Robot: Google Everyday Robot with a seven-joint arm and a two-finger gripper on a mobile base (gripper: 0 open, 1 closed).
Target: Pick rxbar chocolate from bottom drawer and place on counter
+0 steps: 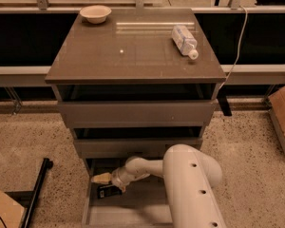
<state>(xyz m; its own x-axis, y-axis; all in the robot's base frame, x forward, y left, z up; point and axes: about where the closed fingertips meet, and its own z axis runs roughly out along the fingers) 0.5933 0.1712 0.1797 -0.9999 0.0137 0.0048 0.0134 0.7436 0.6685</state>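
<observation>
The bottom drawer point(115, 212) is pulled out at the foot of the cabinet, a shallow tray with a plain floor. The rxbar chocolate point(108, 192), a small dark flat bar, lies at the drawer's left side. My gripper point(102, 178) reaches in from the right and hangs just above the bar, its pale fingertips pointing left. My white arm point(190, 189) covers the drawer's right part. The counter point(133, 46) is the glossy grey-brown top of the cabinet.
A pale bowl point(95, 14) stands at the counter's back left and a clear plastic bottle point(185, 40) lies at its right. Two upper drawers are partly pulled. A cardboard box point(282, 113) stands at the right, another at bottom left, and a black bar point(35, 194) lies on the floor.
</observation>
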